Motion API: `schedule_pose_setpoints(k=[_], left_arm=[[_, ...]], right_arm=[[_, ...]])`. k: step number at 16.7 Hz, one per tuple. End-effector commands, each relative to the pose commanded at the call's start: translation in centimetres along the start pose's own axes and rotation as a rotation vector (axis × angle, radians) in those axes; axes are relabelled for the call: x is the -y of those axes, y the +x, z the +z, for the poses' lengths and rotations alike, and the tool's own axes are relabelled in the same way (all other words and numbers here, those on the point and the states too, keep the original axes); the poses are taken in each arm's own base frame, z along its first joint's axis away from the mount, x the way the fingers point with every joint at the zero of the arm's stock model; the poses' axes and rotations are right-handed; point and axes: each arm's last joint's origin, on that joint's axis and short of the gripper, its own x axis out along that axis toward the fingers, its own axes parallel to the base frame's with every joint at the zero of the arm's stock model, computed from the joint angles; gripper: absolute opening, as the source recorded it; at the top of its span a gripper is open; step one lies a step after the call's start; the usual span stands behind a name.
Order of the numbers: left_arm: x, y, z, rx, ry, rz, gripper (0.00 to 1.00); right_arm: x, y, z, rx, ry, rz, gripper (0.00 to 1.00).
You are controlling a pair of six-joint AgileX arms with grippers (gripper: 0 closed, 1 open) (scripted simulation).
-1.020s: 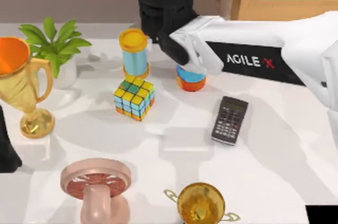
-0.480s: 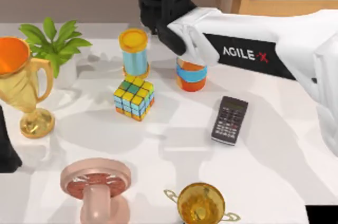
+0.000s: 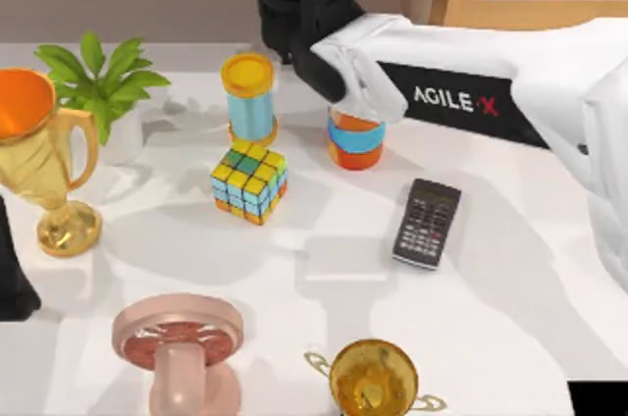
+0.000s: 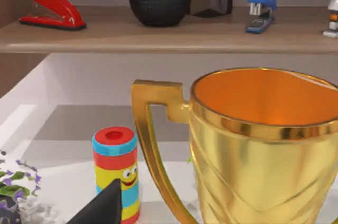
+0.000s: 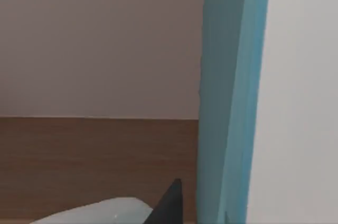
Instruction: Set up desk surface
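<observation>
**Right arm working over the striped can near the back edge**

The right gripper (image 3: 312, 63) is sitting above the orange-and-blue can (image 3: 355, 146), toward the back edge of the desk surface (image 3: 510, 338) — whether its claw is spread, pressed together or pinching the can, I cannot tell, since the wrist is covering it. The left gripper (image 3: 12, 284) is parked at the left edge beside the gold cup (image 3: 44, 156); its claw state is not readable either.

To do this step well, I judge the arm should be travelling straight up or down over the can, keeping it upright and staying off the yellow-lidded tube (image 3: 248, 100) just to the can's left and the puzzle cube (image 3: 249, 182) in front of that. The calculator (image 3: 427, 223) is lying well apart toward the right, so the freer side is there.

The desk surface is the flat white top carrying everything — facing straight up, its long axis running left to right across the top view, with the shelf (image 4: 158, 31) along its back edge.
</observation>
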Motion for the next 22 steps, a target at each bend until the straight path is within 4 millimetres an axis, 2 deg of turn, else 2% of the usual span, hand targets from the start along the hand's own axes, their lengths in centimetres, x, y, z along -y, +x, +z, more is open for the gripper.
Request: schedule_pose_setpoints(k=[6, 16, 22], left_arm=[[0.0, 0.0, 0.0, 0.000, 0.000, 0.000, 1.00], [0.0, 0.0, 0.0, 0.000, 0.000, 0.000, 1.00], [0.0, 0.0, 0.0, 0.000, 0.000, 0.000, 1.00]], right_arm=[[0.0, 0.0, 0.0, 0.000, 0.000, 0.000, 0.02], [-0.1, -0.2, 0.1, 0.001, 0.002, 0.004, 0.00], [-0.2, -3.2, 1.2, -0.001, -0.001, 0.003, 0.00]])
